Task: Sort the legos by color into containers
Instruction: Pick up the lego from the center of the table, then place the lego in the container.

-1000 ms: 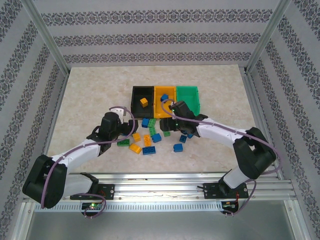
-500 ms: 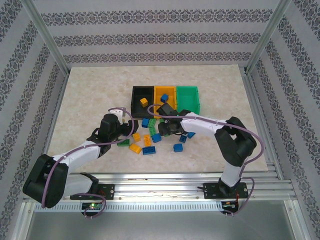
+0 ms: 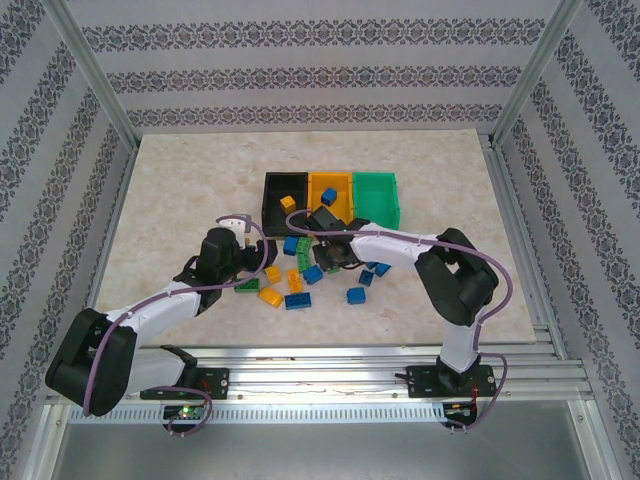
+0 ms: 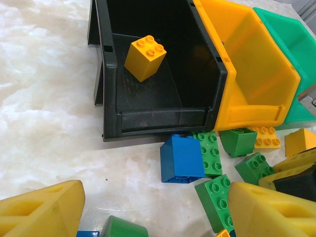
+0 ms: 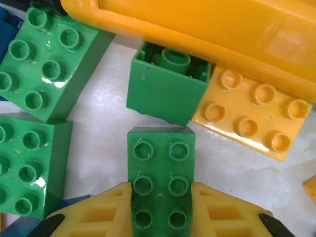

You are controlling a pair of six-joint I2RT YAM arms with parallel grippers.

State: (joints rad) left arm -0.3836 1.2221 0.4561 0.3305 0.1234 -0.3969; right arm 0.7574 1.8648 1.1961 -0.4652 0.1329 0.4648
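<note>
Counter [image 3: 180, 190] pale beige, marbled stone look, glossy in the left wrist view; back wall [image 3: 320, 75] papered in grey-and-white bands with a dark damask print, bands horizontal; left wall [image 3: 50, 170] and right wall [image 3: 590, 170] same paper; two silver metal posts, left post [image 3: 95, 75] and right post [image 3: 525, 80], meet the counter's far corners; slotted aluminium rail [image 3: 320, 365] along the near edge; grey metal ledge [image 3: 320, 450] just below it

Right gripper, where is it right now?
In the right wrist view, the right gripper is shut on a green brick lying just before the orange bin, beside a yellow brick.
</note>
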